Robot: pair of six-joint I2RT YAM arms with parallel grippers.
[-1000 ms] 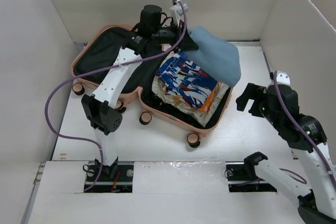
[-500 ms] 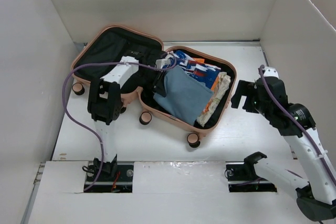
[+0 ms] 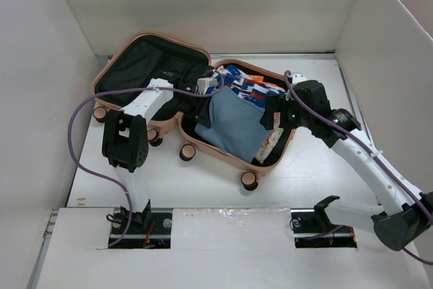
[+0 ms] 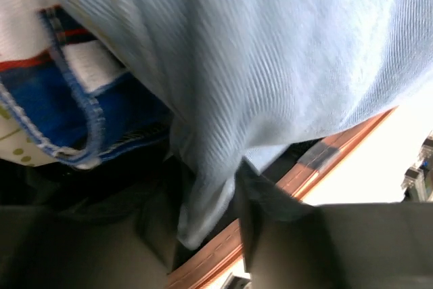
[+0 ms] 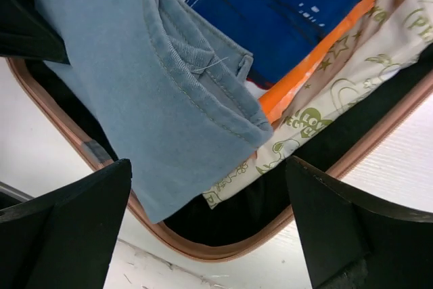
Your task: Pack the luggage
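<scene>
The salmon-pink luggage (image 3: 218, 156) lies open, its empty black-lined lid (image 3: 145, 65) at the left. The right half holds a blue, white and orange patterned garment (image 3: 252, 89) over a cream printed cloth (image 5: 338, 93). A light blue garment (image 3: 233, 123) lies on top of them. My left gripper (image 3: 206, 113) is opening around the blue garment's edge (image 4: 206, 208) at the case's near-left rim. My right gripper (image 3: 274, 118) hangs open and empty over the case's right side, its fingers (image 5: 67, 228) wide apart above the blue garment (image 5: 135, 86) and the rim (image 5: 223, 254).
White walls close in the table at the left and back. A white foam board (image 3: 382, 38) stands at the right. The case's black wheels (image 3: 249, 181) stick out at its near side. White table (image 3: 311, 167) lies in front of and right of the case.
My left gripper has brought the blue garment down from above the case's back onto the packed clothes. My right arm has swung left from the table to over the case's right side.
</scene>
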